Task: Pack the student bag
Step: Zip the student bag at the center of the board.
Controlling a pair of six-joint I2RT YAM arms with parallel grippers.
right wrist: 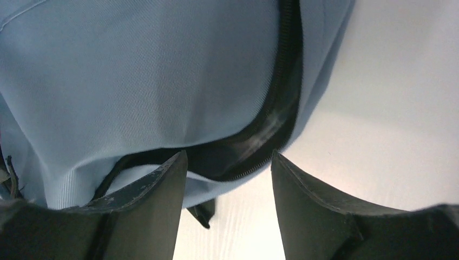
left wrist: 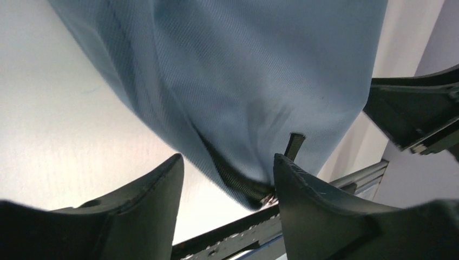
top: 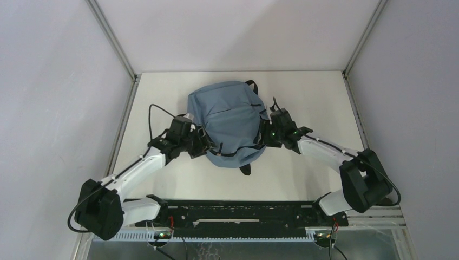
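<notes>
The student bag (top: 230,119) is a grey-blue backpack lying flat in the middle of the white table, its zipped end toward the arms. My left gripper (top: 208,147) is at its near left edge and my right gripper (top: 263,135) at its near right edge. In the left wrist view the left gripper (left wrist: 227,169) is open, with the bag's edge and its black zipper (left wrist: 233,181) between the fingers. In the right wrist view the right gripper (right wrist: 227,158) is open too, facing the bag (right wrist: 135,81) where the zipper (right wrist: 273,122) gapes.
A black rail (top: 238,214) runs along the near table edge between the arm bases. Grey enclosure walls and metal frame posts (top: 111,38) close in the table on three sides. A black strap (top: 246,169) pokes out under the bag's near end.
</notes>
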